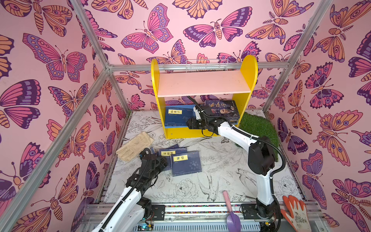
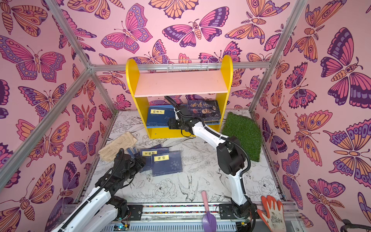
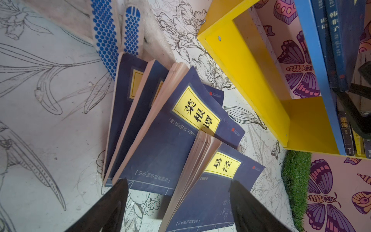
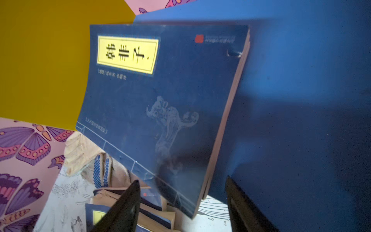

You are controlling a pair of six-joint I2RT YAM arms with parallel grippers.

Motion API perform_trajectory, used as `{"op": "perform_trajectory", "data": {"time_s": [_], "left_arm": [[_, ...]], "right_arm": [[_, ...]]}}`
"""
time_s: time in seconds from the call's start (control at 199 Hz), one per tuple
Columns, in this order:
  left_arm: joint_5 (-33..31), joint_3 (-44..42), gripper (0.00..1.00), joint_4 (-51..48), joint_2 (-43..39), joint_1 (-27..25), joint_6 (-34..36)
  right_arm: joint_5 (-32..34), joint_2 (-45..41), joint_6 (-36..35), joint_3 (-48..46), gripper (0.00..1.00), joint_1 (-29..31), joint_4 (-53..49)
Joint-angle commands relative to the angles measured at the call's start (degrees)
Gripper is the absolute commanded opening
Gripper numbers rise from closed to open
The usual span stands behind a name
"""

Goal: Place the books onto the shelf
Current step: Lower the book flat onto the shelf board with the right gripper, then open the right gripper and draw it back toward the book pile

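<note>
Just ahead of the spread right claw [image 4: 181,179] a navy book [image 4: 160,100] lies on the shelf [image 4: 301,100], seemingly placed; beneath the spread left claw [image 3: 178,180] books [image 3: 180,130] lie on the table [image 3: 50,120]; next, pinch one.

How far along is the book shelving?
Done: on the shelf, the blue lower board carries a navy pile and a portrait-cover pile. In hand: nothing. The right tool is open at the navy pile; the left tool is open over the floor books. Left: those, at least four, fanned on the mat. The pink upper board holds nothing.
</note>
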Motion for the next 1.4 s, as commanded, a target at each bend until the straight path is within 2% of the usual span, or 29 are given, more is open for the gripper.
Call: {"op": "perform_trajectory", "data": {"time_s": [0.0,0.321,0.898,1.119,1.24,1.395], "left_arm": [[0.77,0.55,0.81,0.07,0.38,0.24,0.4],[0.81,0.66,0.81,0.3,0.6,0.29,0.33],[1.3,0.94,0.8,0.51,2.07,0.27,0.28],[1.82,0.95,0.8,0.82,2.78,0.28,0.32],[1.88,0.86,0.8,0.91,2.88,0.25,0.43],[2.17,0.9,0.8,1.07,3.13,0.28,0.7]], "right_arm": [[0.36,-1.98,-6.91,0.51,0.67,1.2,-3.95],[1.44,0.64,-11.46,3.25,0.64,1.41,-7.17],[1.49,3.91,-13.99,7.18,0.35,1.43,-6.65],[0.9,4.42,-13.71,7.64,0.28,1.4,-5.88],[0.64,4.48,-13.63,7.74,0.27,1.43,-5.51],[0.39,3.9,-13.65,7.17,0.2,1.46,-5.06]]}}
